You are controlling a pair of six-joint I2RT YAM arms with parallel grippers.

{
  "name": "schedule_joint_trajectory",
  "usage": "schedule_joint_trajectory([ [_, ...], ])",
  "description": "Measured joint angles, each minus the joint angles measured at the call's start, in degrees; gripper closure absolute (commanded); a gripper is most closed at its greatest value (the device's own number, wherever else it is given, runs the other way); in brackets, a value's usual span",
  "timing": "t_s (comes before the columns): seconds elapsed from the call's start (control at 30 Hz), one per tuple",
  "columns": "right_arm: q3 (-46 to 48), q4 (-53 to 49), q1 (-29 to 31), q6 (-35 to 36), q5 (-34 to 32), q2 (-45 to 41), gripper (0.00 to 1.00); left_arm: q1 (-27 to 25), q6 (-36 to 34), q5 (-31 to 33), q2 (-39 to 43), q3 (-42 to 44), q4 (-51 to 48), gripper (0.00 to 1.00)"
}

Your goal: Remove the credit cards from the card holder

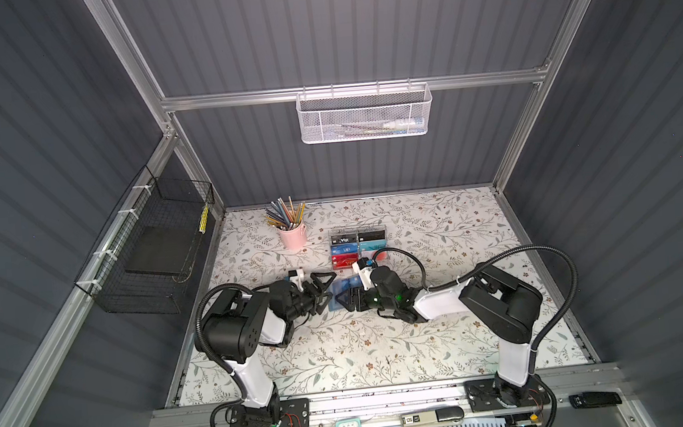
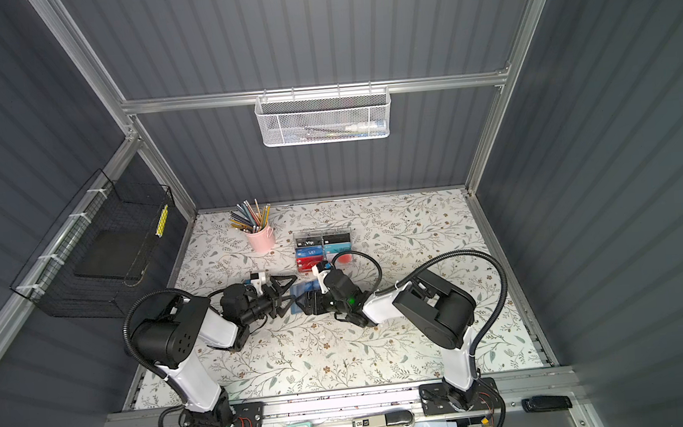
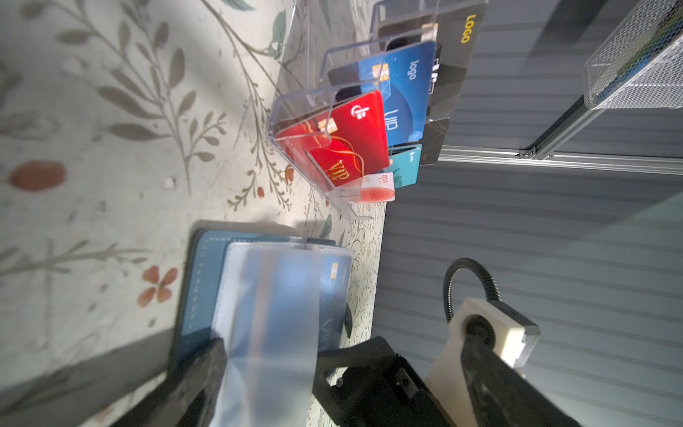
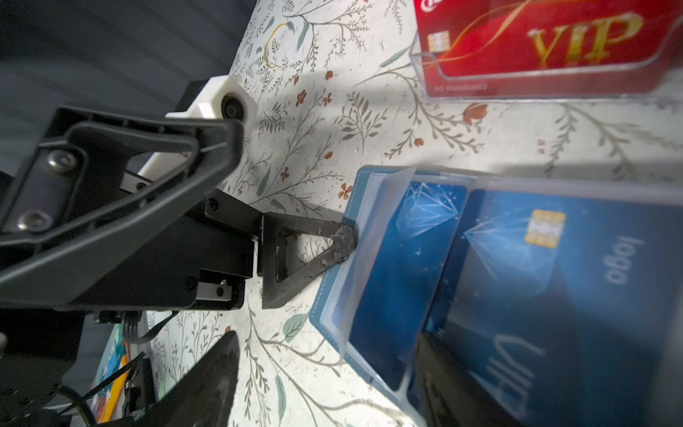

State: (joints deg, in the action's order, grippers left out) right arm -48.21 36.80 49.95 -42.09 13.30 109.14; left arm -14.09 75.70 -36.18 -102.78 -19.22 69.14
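At mid table (image 1: 383, 344), just beside the clear rack (image 3: 295, 107), card holder (image 1: 340, 294) lies open between the arms. Left gripper (image 1: 331, 288): jaws wide, one fingertip (image 4: 343, 238) on holder's edge. Right gripper (image 1: 348, 299): jaws at the blue card (image 4: 536, 281); open, not gripping.

Dark grey ribbed walls (image 1: 337, 27) in an aluminium frame (image 1: 239, 98) enclose a brightly lit table (image 1: 457, 222) with a pale floral cover, a white mesh basket (image 1: 363, 117) on the back rail and a black wire basket (image 1: 155, 254) on a side rail
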Motion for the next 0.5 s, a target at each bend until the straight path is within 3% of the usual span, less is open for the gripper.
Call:
schedule_joint_trajectory([
  [0.5, 2.19, 7.37, -0.92, -5.22, 2.80, 2.27, 0.34, 0.00, 0.94, -0.13, -3.13, 1.03, 6.67, 0.00],
])
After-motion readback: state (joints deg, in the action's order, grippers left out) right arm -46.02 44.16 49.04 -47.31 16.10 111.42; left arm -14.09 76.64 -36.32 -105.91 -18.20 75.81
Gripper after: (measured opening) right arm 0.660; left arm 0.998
